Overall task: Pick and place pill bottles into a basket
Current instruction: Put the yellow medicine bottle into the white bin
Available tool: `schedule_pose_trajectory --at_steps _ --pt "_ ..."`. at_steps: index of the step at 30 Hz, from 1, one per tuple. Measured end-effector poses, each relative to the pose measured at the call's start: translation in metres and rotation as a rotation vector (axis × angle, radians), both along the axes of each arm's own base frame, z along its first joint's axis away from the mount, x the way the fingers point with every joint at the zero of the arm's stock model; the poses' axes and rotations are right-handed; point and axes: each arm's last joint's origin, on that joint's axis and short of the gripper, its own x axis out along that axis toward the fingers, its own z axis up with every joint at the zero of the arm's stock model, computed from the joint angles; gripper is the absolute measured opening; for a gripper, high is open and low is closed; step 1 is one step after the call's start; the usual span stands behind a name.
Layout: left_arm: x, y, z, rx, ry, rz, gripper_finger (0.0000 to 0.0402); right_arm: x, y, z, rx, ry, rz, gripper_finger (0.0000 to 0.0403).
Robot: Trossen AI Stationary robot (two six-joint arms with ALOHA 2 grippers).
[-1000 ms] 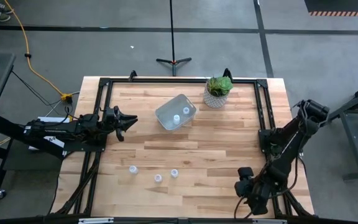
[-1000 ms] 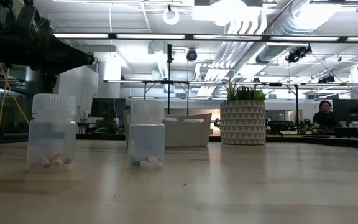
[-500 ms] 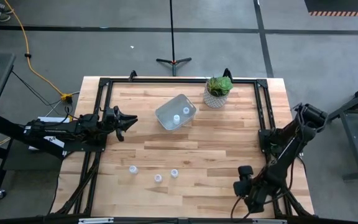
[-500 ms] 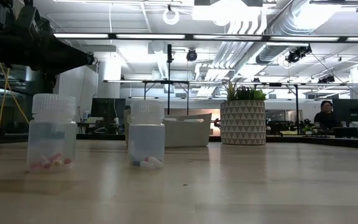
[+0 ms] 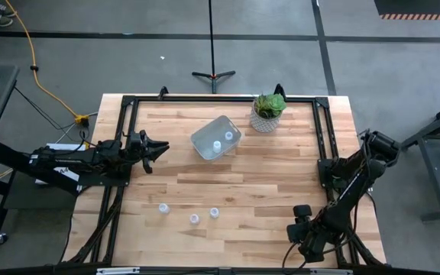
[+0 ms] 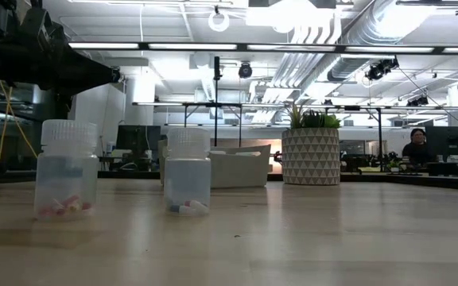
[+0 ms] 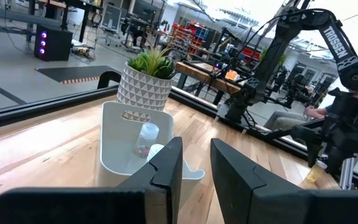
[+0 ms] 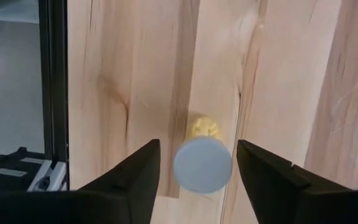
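On the left edge of the pale plank desk (image 5: 235, 176) we see the left hand (image 5: 157, 148), its dark flat fingers (image 7: 166, 168) spread a little with nothing between them, pointing toward the basket (image 5: 215, 137).

Near the front edge, three bottles (image 5: 193, 218) stand in a short row, well apart from both hands. In the low view two of them (image 6: 69, 168) look like cloudy plastic cylinders with ribbed white caps and small coloured pills at the bottom.

Farther back, the basket is a thin-walled translucent bin with rounded corners, set at an angle, with two bottles (image 5: 217, 146) inside it. Just beside it to the right stands a white pot (image 5: 266, 120) with a triangle relief and green leaves.

At the front right corner the right hand (image 5: 304, 231) points down, its fingers (image 8: 132, 180) spread wide on either side of a round white cap (image 8: 202, 165), not touching it. This bottle stands upright on the smooth wood.
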Motion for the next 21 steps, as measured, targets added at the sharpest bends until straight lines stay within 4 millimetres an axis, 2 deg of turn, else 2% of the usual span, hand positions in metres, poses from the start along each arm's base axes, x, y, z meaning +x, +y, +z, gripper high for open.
schedule_pose_trajectory --at_steps 12,21 --pt "0.0 0.0 0.0002 0.0 -0.001 0.0 0.012 0.0001 0.0006 0.0001 0.016 0.012 -0.041 0.0126" --pt "0.0 0.0 0.0002 0.0 -0.001 0.0 0.012 0.0089 0.0005 0.0018 0.062 -0.019 -0.059 0.0115"
